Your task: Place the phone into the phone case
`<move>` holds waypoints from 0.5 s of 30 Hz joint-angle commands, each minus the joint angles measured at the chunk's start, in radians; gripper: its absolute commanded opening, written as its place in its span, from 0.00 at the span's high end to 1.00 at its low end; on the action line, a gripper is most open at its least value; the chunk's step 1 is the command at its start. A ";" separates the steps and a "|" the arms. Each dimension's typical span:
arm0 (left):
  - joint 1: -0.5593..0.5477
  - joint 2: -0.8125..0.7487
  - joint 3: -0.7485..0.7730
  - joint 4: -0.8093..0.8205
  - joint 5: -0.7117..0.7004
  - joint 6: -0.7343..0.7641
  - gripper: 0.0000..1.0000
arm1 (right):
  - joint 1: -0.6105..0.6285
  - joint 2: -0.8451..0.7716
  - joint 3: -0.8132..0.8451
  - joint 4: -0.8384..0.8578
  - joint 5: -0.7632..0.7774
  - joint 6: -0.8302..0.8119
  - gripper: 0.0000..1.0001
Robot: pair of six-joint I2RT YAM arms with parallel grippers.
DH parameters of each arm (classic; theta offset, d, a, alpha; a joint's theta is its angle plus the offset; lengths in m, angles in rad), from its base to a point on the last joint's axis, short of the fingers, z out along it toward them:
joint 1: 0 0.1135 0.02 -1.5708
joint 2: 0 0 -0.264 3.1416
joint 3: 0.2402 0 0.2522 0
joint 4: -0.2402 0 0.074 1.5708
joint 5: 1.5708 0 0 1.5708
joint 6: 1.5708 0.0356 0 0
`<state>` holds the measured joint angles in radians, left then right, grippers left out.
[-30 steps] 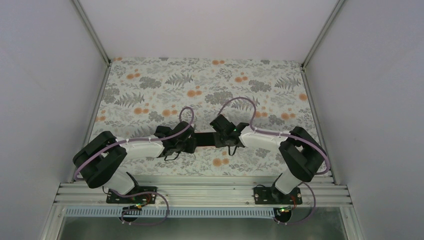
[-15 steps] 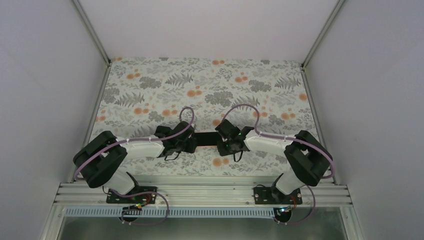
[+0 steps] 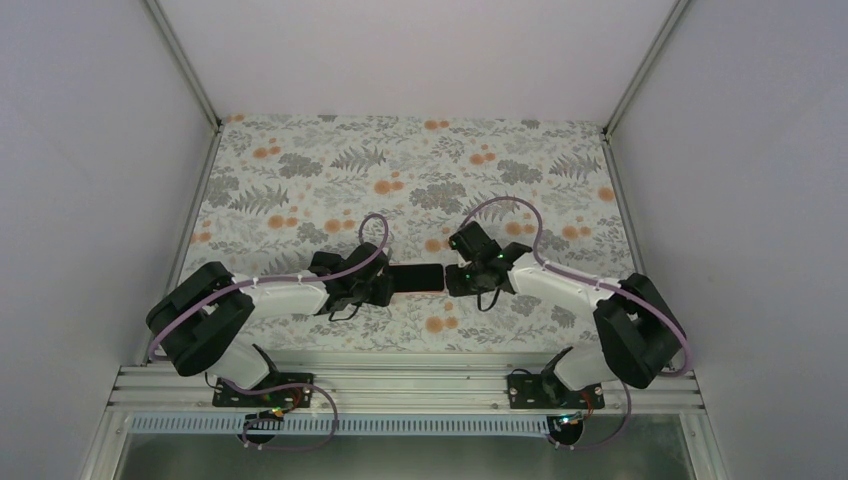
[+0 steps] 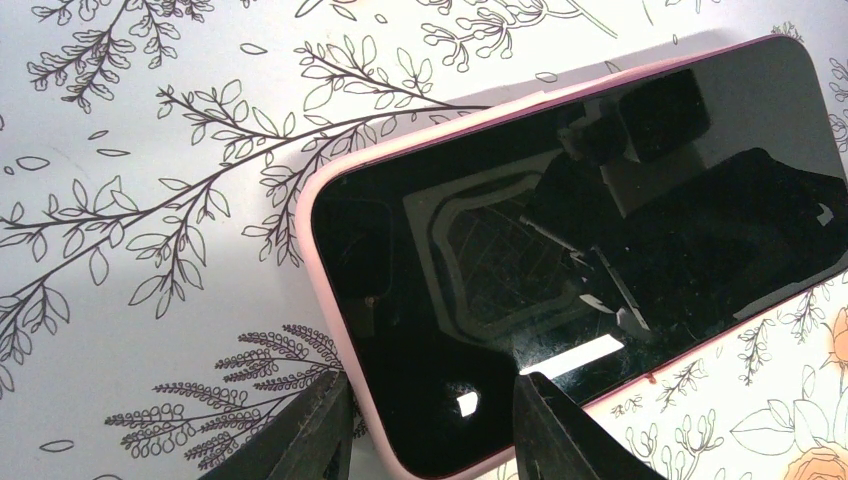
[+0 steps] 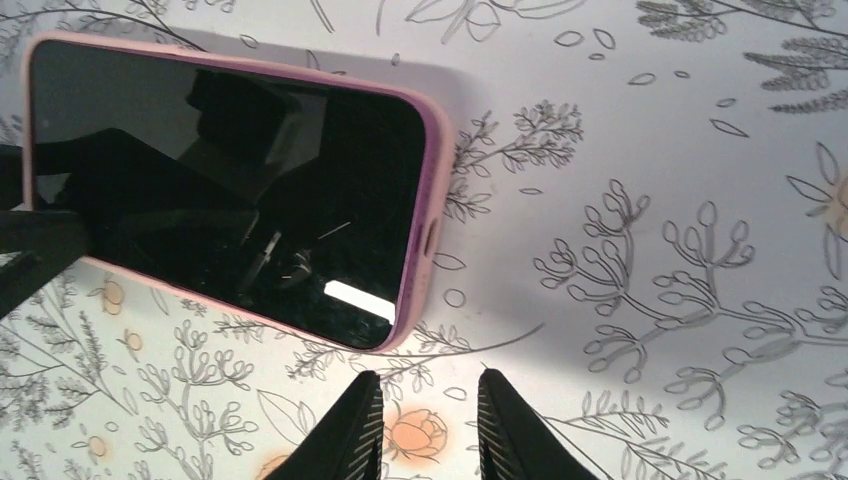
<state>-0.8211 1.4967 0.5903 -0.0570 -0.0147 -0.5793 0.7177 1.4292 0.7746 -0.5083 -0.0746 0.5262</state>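
Pink phone case [image 4: 330, 300] stays clamped by left gripper [image 4: 430, 420]; right gripper [image 5: 425, 425], narrowly parted, has backed off.

Phone [image 3: 416, 278] only partly seated in phone case [image 4: 322, 262], flat on table [image 3: 300, 180] toward near edge, centred between left gripper [image 3: 378, 288] and right gripper [image 3: 458, 278].
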 commanded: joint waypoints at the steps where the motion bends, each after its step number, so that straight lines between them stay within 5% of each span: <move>1: -0.010 0.035 -0.025 -0.066 0.036 0.013 0.59 | -0.020 0.028 0.024 0.041 -0.056 -0.030 0.77; 15: -0.010 0.038 -0.027 -0.059 0.037 0.017 0.59 | -0.056 0.128 0.024 0.119 -0.153 -0.067 0.80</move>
<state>-0.8211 1.4967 0.5903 -0.0566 -0.0147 -0.5751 0.6712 1.5246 0.7845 -0.4206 -0.1867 0.4862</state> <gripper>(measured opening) 0.411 0.214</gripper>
